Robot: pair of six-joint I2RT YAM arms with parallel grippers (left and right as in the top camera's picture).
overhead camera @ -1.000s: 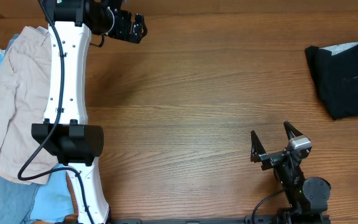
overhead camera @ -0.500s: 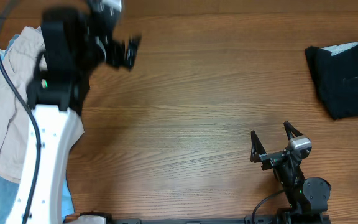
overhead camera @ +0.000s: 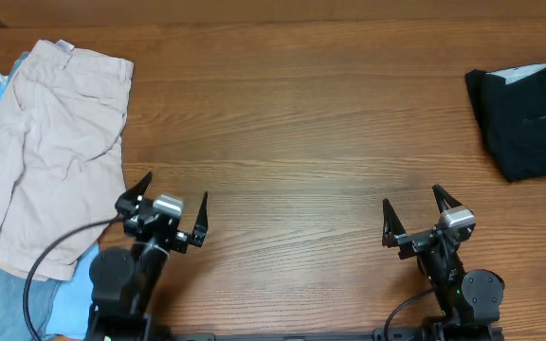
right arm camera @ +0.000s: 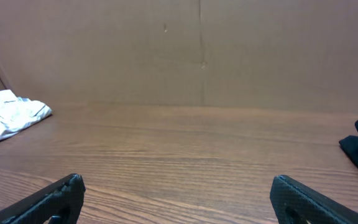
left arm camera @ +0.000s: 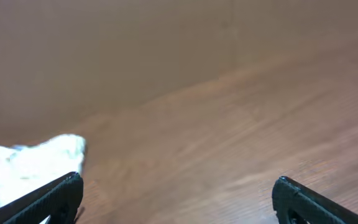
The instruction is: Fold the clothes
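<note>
The black shorts (overhead camera: 527, 118) lie by the right edge of the worktop (overhead camera: 301, 114), toward the far right corner. They are gathered into a compact dark block with a pale strip of lining showing along the far side. That looks like a finished fold, so the task seems done or close to it; at most a little squaring up could remain. The left fingers (overhead camera: 201, 213) and right fingers (overhead camera: 388, 218) sit near the front edge, well apart from the shorts, both spread wide and holding nothing. Beige shorts (overhead camera: 55, 152) and light blue clothes (overhead camera: 12, 298) lie heaped along the left edge, unfolded.
</note>
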